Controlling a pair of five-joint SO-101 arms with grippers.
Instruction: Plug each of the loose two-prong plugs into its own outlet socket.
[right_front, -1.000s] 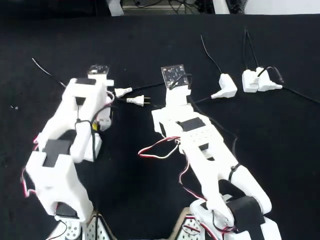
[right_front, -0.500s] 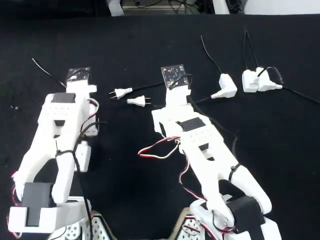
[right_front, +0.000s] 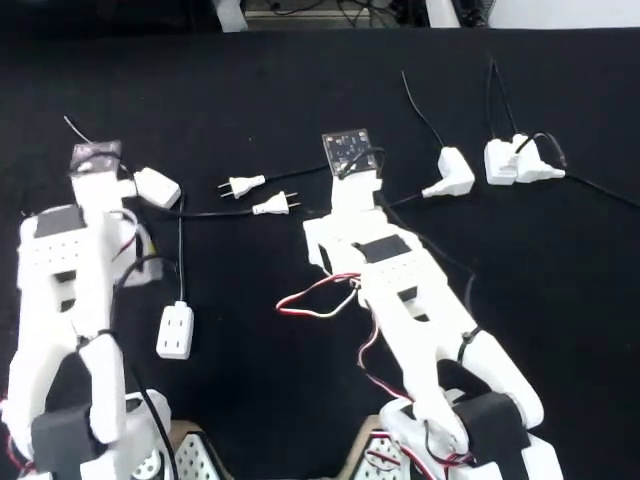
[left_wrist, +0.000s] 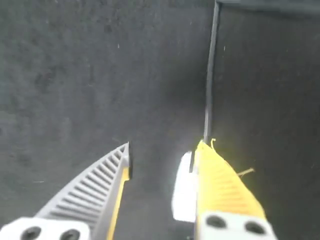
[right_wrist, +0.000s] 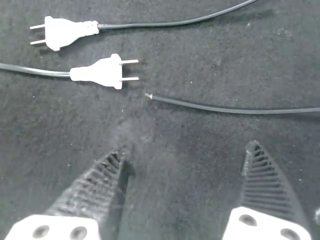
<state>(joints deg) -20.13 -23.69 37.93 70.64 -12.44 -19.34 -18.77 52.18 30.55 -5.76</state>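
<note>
Plugs (right_wrist: 100, 71) ahead of right end effector (right_wrist: 185, 150)

black tablecloth (right_front: 250, 90) — tangled cables (right_front: 350, 10) beyond its far edge

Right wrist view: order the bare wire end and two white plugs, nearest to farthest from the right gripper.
1. Bare wire end, just ahead of the right gripper.
2. Plug facing the wire, beyond it.
3. Other plug, farthest out.

The high camera overlooks the table (right_front: 300, 90); wrist cameras face it closely, the right sharing two plugs (right_front: 242, 185) (right_front: 272, 204).
</note>
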